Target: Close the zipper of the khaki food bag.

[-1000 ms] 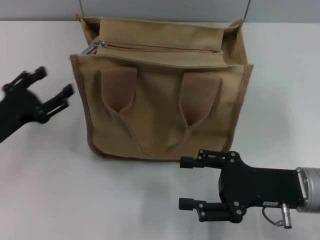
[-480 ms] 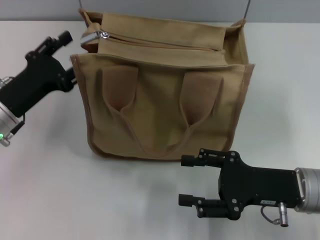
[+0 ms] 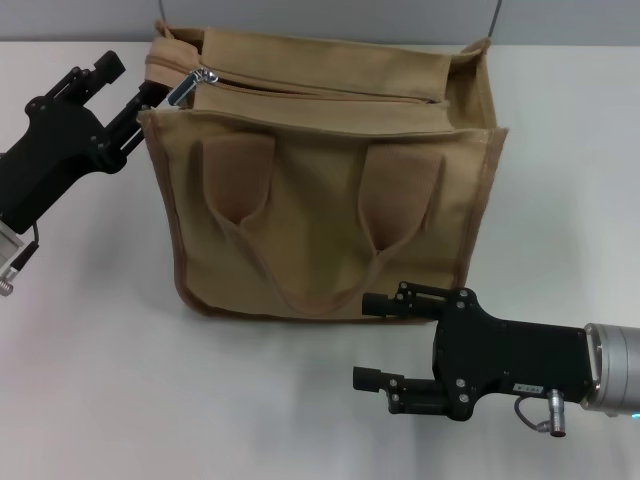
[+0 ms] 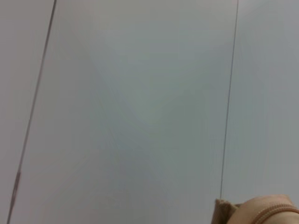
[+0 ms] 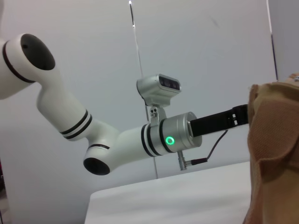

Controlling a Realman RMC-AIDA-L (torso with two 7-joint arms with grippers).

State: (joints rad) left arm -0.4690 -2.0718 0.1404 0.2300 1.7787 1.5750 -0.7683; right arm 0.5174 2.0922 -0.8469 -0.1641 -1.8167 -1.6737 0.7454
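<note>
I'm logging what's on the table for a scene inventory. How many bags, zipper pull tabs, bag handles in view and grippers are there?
Khaki food bag: 1
Silver zipper pull tab: 1
Bag handles in view: 1
Grippers: 2, left gripper at the bag's top corner, right gripper in front of the bag
Total: 5

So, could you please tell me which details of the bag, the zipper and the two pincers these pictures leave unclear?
- Head view: whether the left pincer touches the pull tab; its lower finger overlaps the bag's corner.
- Head view: how far the zipper is closed; the bag's raised front flap hides its right end.
- Left wrist view: only a corner of the khaki food bag shows; the edge cuts off the rest.
- Right wrist view: the right pincer does not show.
</note>
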